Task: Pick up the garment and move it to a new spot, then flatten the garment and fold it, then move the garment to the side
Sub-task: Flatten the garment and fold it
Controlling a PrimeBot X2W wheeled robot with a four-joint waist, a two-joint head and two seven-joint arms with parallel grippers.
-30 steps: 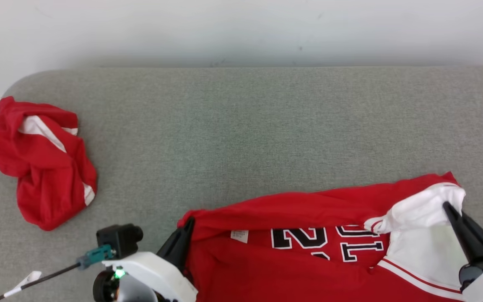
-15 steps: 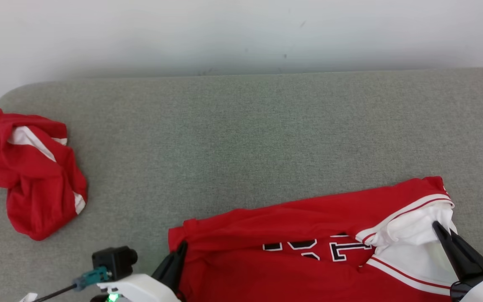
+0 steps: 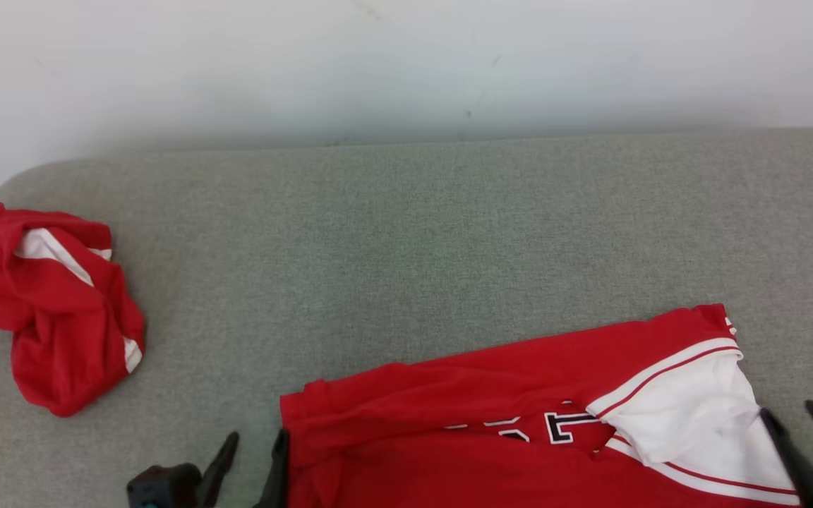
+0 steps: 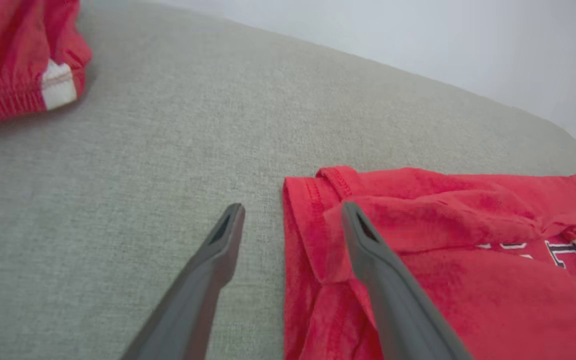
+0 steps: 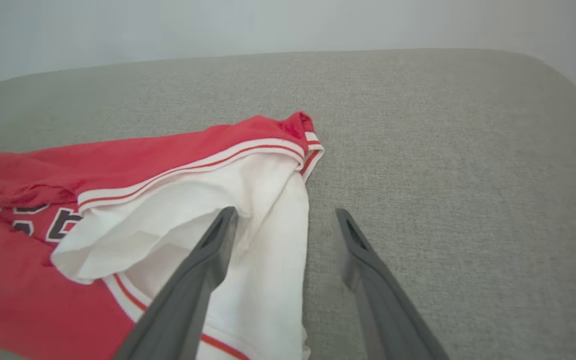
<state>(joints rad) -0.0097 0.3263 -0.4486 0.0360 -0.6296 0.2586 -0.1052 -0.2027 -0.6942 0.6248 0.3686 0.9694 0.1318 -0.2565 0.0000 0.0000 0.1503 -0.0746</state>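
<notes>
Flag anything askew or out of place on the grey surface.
The red jersey lies slanted, a fold covering part of its lettering, its white panel bunched by the right gripper. A second red garment sits crumpled at the left.

The left gripper (image 3: 257, 437) sits low at the left of the head view. Its two long dark fingers are spread apart and point up the picture, with the dark wrist camera (image 3: 163, 487) just beside its outer finger at the bottom edge. The right gripper (image 3: 787, 410) sits low at the right, likewise spread, its fingers leaning up and slightly leftward. In each wrist view the arm's own two fingers rise in a wide V, tips well apart, with nothing pinched between them.
</notes>
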